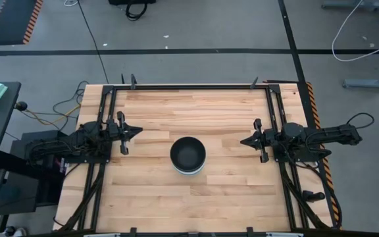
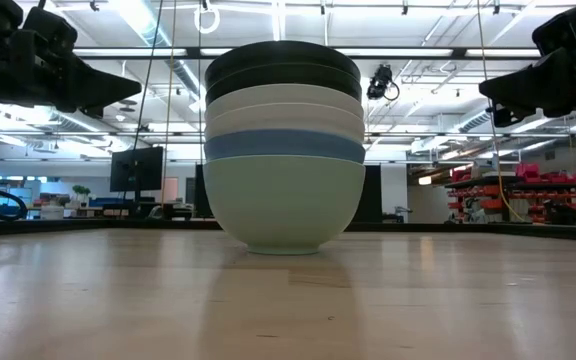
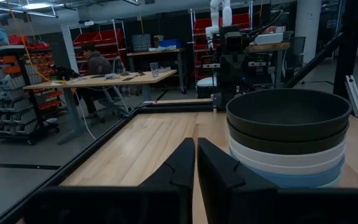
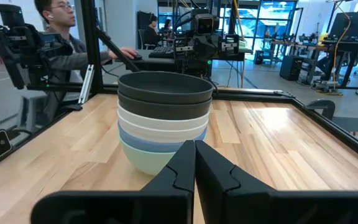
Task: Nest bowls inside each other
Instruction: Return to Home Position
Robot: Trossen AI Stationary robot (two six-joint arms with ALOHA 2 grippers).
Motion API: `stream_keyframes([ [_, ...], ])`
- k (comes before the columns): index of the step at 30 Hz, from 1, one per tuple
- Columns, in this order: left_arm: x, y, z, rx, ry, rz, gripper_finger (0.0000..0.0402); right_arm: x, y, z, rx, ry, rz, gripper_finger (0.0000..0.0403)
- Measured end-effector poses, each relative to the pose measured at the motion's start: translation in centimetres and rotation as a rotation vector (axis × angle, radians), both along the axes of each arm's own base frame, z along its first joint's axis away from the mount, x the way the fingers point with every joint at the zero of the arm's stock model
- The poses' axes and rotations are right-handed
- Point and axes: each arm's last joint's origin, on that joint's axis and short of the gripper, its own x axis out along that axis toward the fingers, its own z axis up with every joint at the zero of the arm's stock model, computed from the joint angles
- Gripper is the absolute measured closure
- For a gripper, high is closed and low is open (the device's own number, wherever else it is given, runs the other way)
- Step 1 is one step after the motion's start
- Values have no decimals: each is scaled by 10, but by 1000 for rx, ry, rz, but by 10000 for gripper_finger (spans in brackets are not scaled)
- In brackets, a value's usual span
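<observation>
Stack of bowls (image 1: 188, 156) is sitting at the centre of the high view, on the wooden table (image 1: 176, 105), midway between the two arms. All six are nesting in one pile. In the low view the mint green bowl (image 2: 283, 205) is sitting at the bottom, touching the tabletop. The blue bowl (image 2: 283, 146) is showing as a band just above it, then the two white bowls (image 2: 283, 110), and the two black bowls (image 2: 283, 65) are topping the pile. The stack is standing upright.

Left gripper (image 1: 139, 131) is hovering at centre left of the high view, pointing toward the stack and well apart from it. Its jaws are pressing together with nothing between them, seen in the left wrist view (image 3: 196, 149).

Right gripper (image 1: 242, 140) is hovering at centre right of the high view, also pointing toward the stack and apart from it. Its jaws are closing on nothing too, seen in the right wrist view (image 4: 195, 152).

Beyond the table, a person (image 4: 61, 28) is sitting at the upper left of the right wrist view. Another person (image 3: 95, 62) is sitting at a bench in the upper left of the left wrist view.
</observation>
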Motion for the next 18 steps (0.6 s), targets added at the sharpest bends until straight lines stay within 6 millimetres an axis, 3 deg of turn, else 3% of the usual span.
stream_keyframes([
  [18, 0, 0, 0, 0, 0, 0, 378, 0, 0, 0, 0, 0, 0, 385],
])
